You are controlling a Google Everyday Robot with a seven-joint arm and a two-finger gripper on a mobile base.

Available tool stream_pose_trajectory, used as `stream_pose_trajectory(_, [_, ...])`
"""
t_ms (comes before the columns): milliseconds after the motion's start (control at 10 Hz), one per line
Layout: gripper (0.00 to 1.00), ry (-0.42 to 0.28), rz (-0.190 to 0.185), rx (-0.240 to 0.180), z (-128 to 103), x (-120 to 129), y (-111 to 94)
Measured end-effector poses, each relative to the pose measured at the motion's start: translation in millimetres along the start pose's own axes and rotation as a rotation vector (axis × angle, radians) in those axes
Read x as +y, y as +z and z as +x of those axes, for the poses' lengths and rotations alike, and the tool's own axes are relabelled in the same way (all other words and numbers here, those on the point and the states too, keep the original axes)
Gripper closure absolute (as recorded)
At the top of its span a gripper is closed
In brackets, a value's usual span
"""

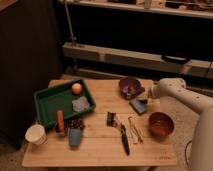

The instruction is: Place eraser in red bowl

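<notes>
The claw (144, 99) hangs low near the bench (95, 150) edge where the robot stands. It is just over the blue-grey pad (136, 106), next to the purple bowl (129, 85). It is part open, and it holds nothing.

The eraser (111, 119), a little black block, seems to lie near the middle of the bench. The red bowl (161, 124) sits by the robot's edge, toward the front corner.

To do this well, I think the claw should go to the block, not the pad, and come straight down on it. The white arm (177, 92) reaches in from the robot's side, bent, with its tip pointing toward the middle.
</notes>
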Motion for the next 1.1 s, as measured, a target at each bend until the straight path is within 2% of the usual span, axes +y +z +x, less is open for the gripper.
stream_pose_trajectory(500, [0.30, 0.012, -0.009, -0.006, -4, -4, 3])
stream_pose_trajectory(1100, [0.30, 0.031, 0.019, -0.005, -12, 0, 9])
